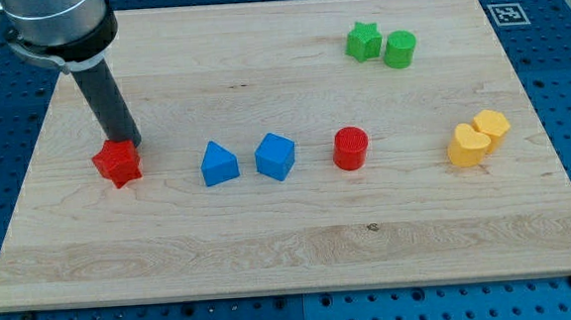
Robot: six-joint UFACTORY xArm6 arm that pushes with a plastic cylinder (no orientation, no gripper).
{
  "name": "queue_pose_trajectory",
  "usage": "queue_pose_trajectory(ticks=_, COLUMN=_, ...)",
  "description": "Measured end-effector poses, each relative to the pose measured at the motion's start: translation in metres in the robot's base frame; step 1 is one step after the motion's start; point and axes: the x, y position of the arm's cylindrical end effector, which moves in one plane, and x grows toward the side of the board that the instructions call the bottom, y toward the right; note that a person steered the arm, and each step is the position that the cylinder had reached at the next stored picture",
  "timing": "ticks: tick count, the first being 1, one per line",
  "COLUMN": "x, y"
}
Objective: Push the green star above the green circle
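The green star (362, 41) sits near the view's top right, touching the left side of the green circle (399, 49). My tip (131, 144) is far off at the view's left, just above and touching or almost touching the red star (117, 163). The dark rod rises from there toward the view's top left corner.
A blue triangle (218, 164), a blue cube (275, 156) and a red cylinder (350, 148) lie in a row across the board's middle. Two yellow blocks, a heart (468, 146) and a hexagon (492, 125), touch each other at the right. The wooden board (292, 259) rests on a blue perforated table.
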Motion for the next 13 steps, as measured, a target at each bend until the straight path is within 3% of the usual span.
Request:
queue_pose_trajectory(ticks=2, x=0.002, y=-0.001)
queue_pose_trajectory(ticks=3, x=-0.046, y=0.026)
queue_pose_trajectory(ticks=4, x=-0.073, y=0.093)
queue_pose_trajectory(ticks=6, x=-0.056, y=0.244)
queue_pose_trajectory(ticks=8, x=-0.056, y=0.256)
queue_pose_trajectory(ticks=10, x=-0.103, y=0.262)
queue_pose_trajectory(ticks=13, x=-0.135, y=0.324)
